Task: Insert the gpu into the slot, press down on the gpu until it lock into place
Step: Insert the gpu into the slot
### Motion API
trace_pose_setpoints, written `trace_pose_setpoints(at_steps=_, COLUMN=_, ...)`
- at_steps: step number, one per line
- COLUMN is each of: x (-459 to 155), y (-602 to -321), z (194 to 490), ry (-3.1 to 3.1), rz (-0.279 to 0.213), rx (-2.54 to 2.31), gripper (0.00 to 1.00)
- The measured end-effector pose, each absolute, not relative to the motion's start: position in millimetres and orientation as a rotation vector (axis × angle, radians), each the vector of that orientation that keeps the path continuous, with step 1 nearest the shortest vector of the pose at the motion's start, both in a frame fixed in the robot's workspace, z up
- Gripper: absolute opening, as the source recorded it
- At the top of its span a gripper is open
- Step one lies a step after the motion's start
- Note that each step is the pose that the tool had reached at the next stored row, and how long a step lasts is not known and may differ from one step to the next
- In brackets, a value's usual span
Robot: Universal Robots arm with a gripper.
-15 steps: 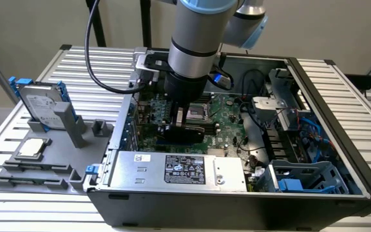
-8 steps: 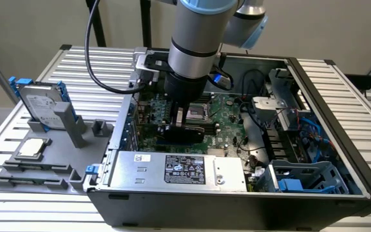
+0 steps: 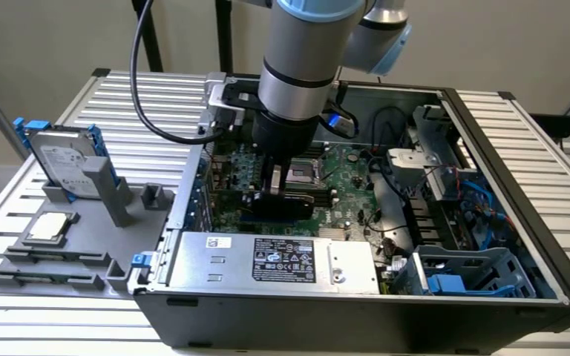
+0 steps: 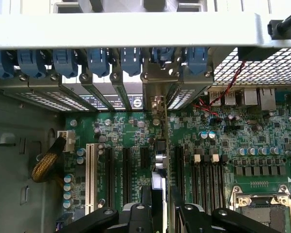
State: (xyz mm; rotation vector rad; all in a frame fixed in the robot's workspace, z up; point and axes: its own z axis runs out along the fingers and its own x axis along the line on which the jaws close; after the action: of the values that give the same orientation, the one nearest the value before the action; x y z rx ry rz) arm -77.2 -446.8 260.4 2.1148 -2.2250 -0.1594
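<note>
My gripper [image 3: 278, 194] hangs inside the open computer case [image 3: 522, 222], low over the green motherboard [image 3: 349, 185]. It is shut on the gpu [image 3: 283, 205], a black card standing on edge just above the board. In the wrist view the gpu [image 4: 159, 160] is seen edge-on. It runs from between my two black fingers [image 4: 146, 204] to its metal bracket [image 4: 155, 82] at the case's rear wall. The gripper [image 4: 161, 209] clamps the card's upper edge. The blue slot is partly hidden beneath the card. Whether the card's edge sits in it I cannot tell.
The silver power-supply box [image 3: 275, 259] lies just in front of the gripper. Black expansion slots [image 4: 109, 170], a white slot [image 4: 90, 170], memory slots [image 4: 208, 174] and the processor socket [image 4: 262, 208] flank the card. A grey hard drive [image 3: 67, 159] stands on the fixture at the exterior view's left.
</note>
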Motion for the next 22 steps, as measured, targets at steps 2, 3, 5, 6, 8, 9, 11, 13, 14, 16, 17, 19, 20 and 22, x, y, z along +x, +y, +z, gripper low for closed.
trace_pose_setpoints(at_steps=2, x=-77.2, y=-446.7, z=261.5, ry=-2.225, rz=-0.161, rx=2.115, gripper=0.26)
trace_pose_setpoints(at_steps=3, x=-77.2, y=-446.7, z=261.8, ry=-2.225, rz=-0.161, rx=2.115, gripper=0.26)
trace_pose_setpoints(at_steps=5, x=-77.2, y=-446.8, z=262.6, ry=-2.224, rz=-0.161, rx=2.114, gripper=0.26)
trace_pose_setpoints(at_steps=6, x=-77.2, y=-446.8, z=262.6, ry=-2.224, rz=-0.161, rx=2.114, gripper=0.26)
trace_pose_setpoints(at_steps=8, x=-77.2, y=-446.7, z=262.8, ry=-2.224, rz=-0.161, rx=2.114, gripper=0.26)
trace_pose_setpoints(at_steps=9, x=-77.2, y=-446.6, z=262.9, ry=-2.224, rz=-0.161, rx=2.114, gripper=0.26)
trace_pose_setpoints(at_steps=11, x=-77.3, y=-446.5, z=262.8, ry=-2.224, rz=-0.161, rx=2.114, gripper=0.26)
trace_pose_setpoints(at_steps=13, x=-77.2, y=-446.5, z=262.8, ry=-2.224, rz=-0.161, rx=2.114, gripper=0.26)
trace_pose_setpoints(at_steps=14, x=-77.2, y=-446.5, z=262.7, ry=-2.224, rz=-0.161, rx=2.113, gripper=0.26)
trace_pose_setpoints(at_steps=16, x=-77.2, y=-446.5, z=261.8, ry=-2.224, rz=-0.161, rx=2.114, gripper=0.26)
trace_pose_setpoints(at_steps=17, x=-77.2, y=-446.5, z=261.5, ry=-2.224, rz=-0.161, rx=2.113, gripper=0.26)
trace_pose_setpoints(at_steps=19, x=-77.3, y=-446.6, z=260.7, ry=-2.223, rz=-0.161, rx=2.113, gripper=0.26)
trace_pose_setpoints(at_steps=20, x=-77.3, y=-446.5, z=260.3, ry=-2.223, rz=-0.161, rx=2.113, gripper=0.26)
trace_pose_setpoints(at_steps=22, x=-77.3, y=-446.5, z=259.8, ry=-2.223, rz=-0.161, rx=2.113, gripper=0.26)
